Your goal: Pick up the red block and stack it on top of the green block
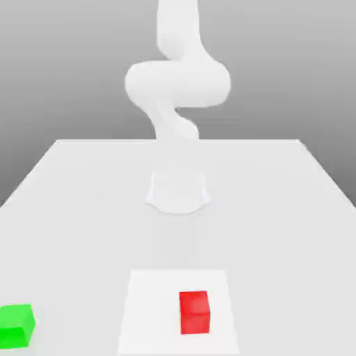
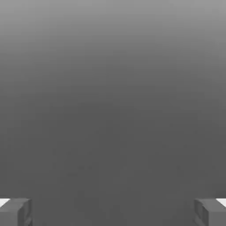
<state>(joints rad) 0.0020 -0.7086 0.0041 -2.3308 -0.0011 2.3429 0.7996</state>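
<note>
A white table (image 1: 83, 195) is seen with the Panda arm (image 1: 177, 83) raised behind it, probably parked clear of the work. A paler square patch (image 1: 146, 306) is marked near the front edge. The red block (image 1: 195, 311) rests on it, free to be grasped; the green block (image 1: 16, 325) sits well apart toward the exterior view's left. The gripper (image 2: 113, 212) is held wide apart, nothing between its fingertips (image 2: 15, 211).

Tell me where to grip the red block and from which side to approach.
Grip the red block across two opposite vertical faces, coming straight down from above. It sits flat on the table with open space all around, the green block well apart. The pincer is already open.
</note>
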